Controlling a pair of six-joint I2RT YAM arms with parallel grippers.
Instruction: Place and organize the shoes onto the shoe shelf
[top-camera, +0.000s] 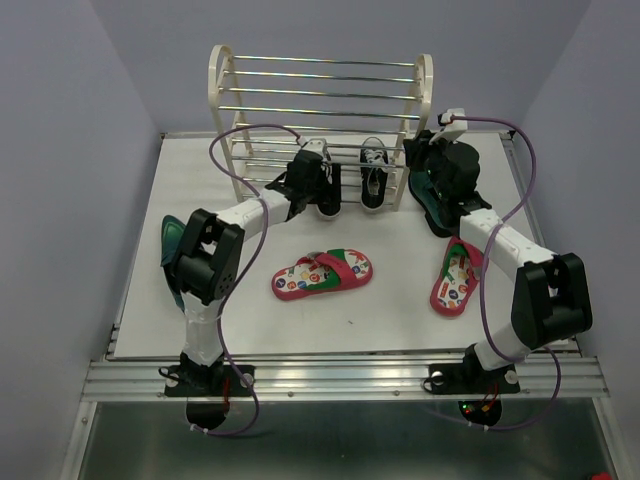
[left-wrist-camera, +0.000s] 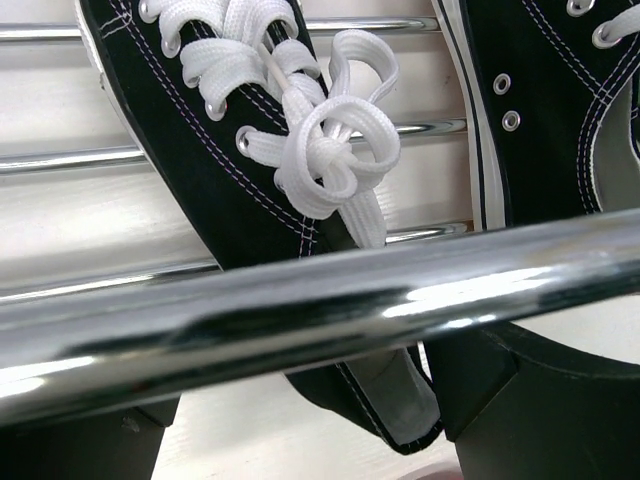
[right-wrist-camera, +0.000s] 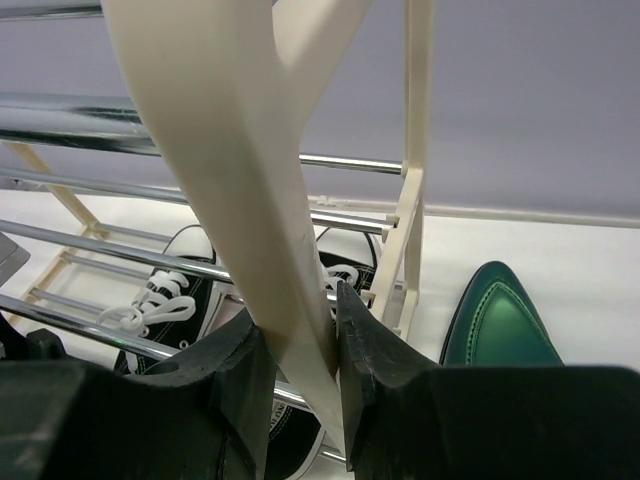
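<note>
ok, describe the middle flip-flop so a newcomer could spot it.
From the cream shoe shelf at the back of the table, come straight forward. The middle flip-flop lies crosswise; its mate lies lengthwise beside the right arm.

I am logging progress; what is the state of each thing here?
shoe shelf, upright, right panel gripped.
black sneakers, on a low tier.
flip-flops, on the table.
green dress shoes, on the table.
left fingers, open by a sneaker.
right fingers, shut on the shelf panel.
</note>
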